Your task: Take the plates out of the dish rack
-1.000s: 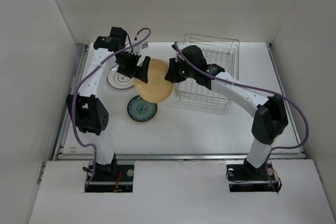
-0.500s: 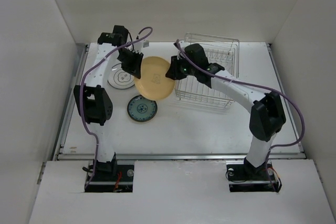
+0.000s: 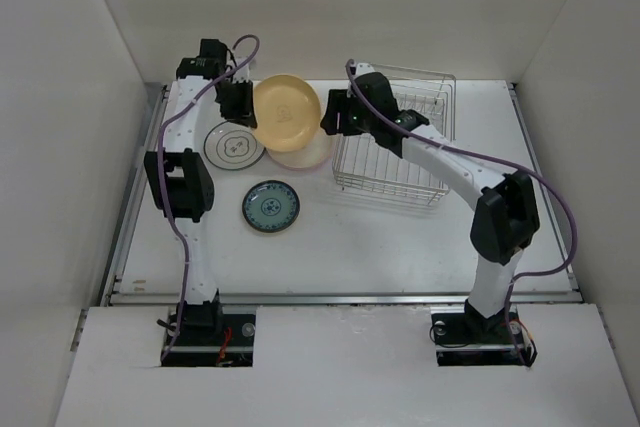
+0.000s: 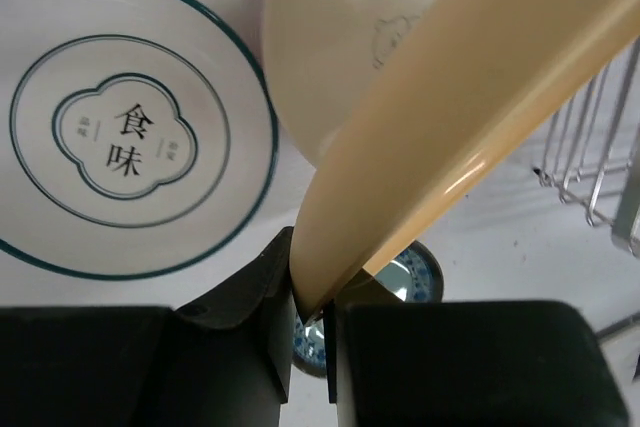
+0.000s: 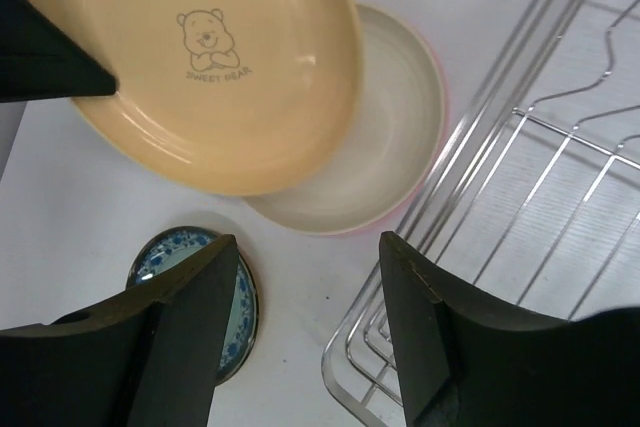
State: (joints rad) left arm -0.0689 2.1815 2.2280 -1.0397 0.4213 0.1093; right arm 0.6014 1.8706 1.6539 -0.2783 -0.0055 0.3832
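My left gripper (image 3: 243, 107) (image 4: 312, 309) is shut on the rim of the orange-yellow plate (image 3: 287, 112) (image 4: 480, 97) (image 5: 200, 67), holding it tilted above the table. Under it the pale pink plate (image 3: 308, 156) (image 4: 330, 47) (image 5: 395, 137) lies flat beside the dish rack (image 3: 395, 137) (image 5: 530, 187). My right gripper (image 3: 335, 117) (image 5: 307, 257) hangs open at the rack's left edge, apart from the plate. The white plate with rings (image 3: 233, 145) (image 4: 120, 132) and the teal plate (image 3: 270, 208) (image 5: 172, 252) lie on the table.
White walls close in the table (image 3: 400, 237) on the left, right and back. The rack's left rail (image 4: 590, 167) runs close to the held plate's right edge. Both arms reach to the back of the table, with purple cables looping over them.
My left gripper shut on the orange-yellow plate's rim while my right gripper let go and opened. The plate then moved toward the back, off the right gripper.
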